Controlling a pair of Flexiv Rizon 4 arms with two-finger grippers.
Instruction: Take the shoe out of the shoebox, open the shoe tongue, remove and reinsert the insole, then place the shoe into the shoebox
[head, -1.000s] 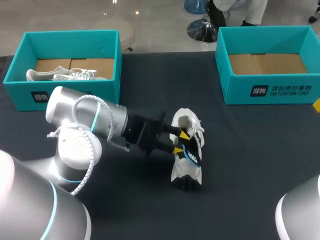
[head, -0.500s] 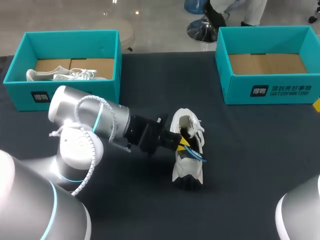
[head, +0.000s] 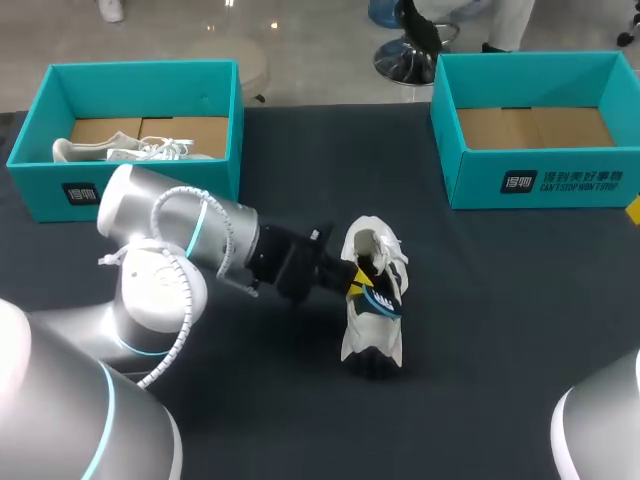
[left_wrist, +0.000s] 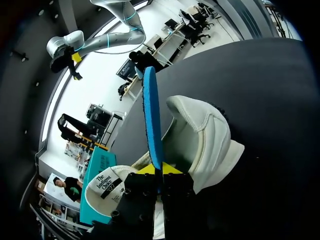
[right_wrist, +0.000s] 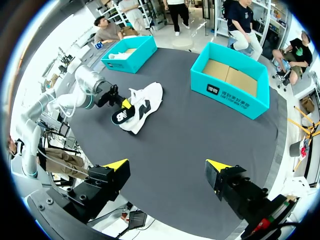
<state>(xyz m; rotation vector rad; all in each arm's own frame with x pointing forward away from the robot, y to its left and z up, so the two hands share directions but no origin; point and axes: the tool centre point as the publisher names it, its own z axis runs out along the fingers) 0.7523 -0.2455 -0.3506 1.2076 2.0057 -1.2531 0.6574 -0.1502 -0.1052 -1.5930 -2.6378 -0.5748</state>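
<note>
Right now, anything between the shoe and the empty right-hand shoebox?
Nothing visible: only bare table lies between the shoe and the empty shoebox. The left gripper is shut on the insole at the shoe.

Open table (head: 500, 330) R of shoe (head: 372, 338); L arm (head: 215, 240) blocks its L side.

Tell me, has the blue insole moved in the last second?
Yes, slightly: the insole, held in the left pincer, drew leftward, away from the right shoebox.
</note>
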